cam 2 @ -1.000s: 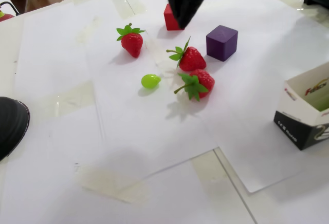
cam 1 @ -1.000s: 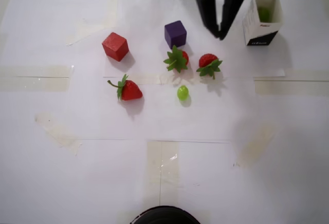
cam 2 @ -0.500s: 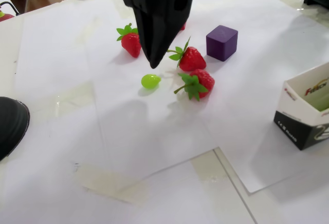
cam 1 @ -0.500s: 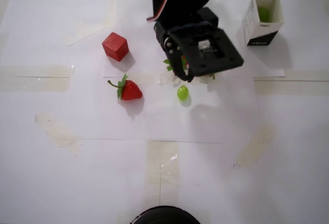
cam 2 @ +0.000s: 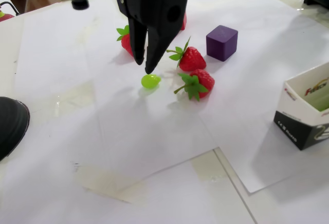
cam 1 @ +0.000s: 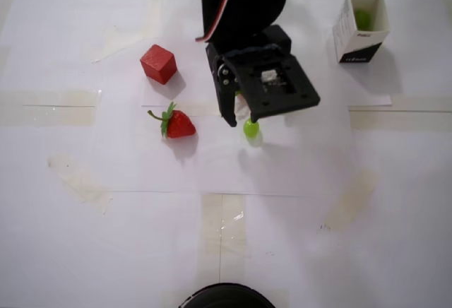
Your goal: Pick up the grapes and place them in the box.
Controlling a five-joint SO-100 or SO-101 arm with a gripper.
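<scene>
So the gripper (cam 2: 144, 69) has swung over from the box (cam 1: 361, 24) and dropped right above the last loose grape (cam 2: 150, 81), jaws slightly apart, grab looks imminent.

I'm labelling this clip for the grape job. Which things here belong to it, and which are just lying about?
Belong:
- loose grape under the open gripper
- white box, something green already inside

Lying about:
- three strawberries
- red cube
- purple cube
</scene>
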